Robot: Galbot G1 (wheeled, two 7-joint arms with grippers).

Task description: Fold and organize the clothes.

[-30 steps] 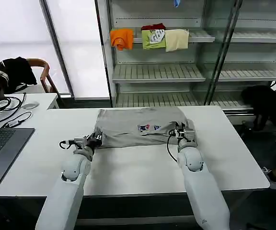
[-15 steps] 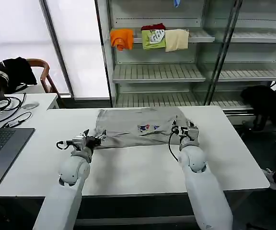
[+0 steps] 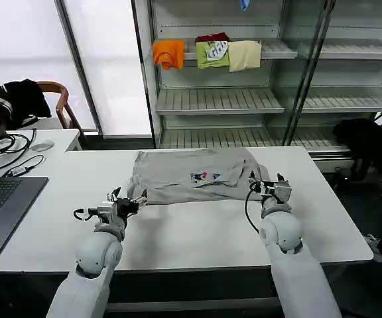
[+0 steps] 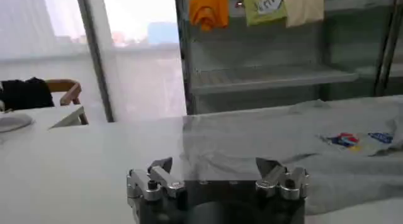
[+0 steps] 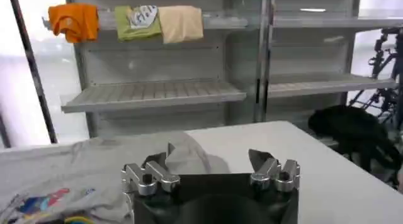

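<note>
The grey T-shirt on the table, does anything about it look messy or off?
Yes. The grey T-shirt lies rumpled and uneven on the white table, print up, its edges not squared. The left gripper and right gripper sit open beside it.

One grey T-shirt (image 3: 194, 173) lies on one white table (image 3: 178, 232). Two grippers hover over it, the left gripper (image 3: 130, 199) and the right gripper (image 3: 270, 183). Four folded garments (image 3: 207, 53) sit on the shelf.
</note>
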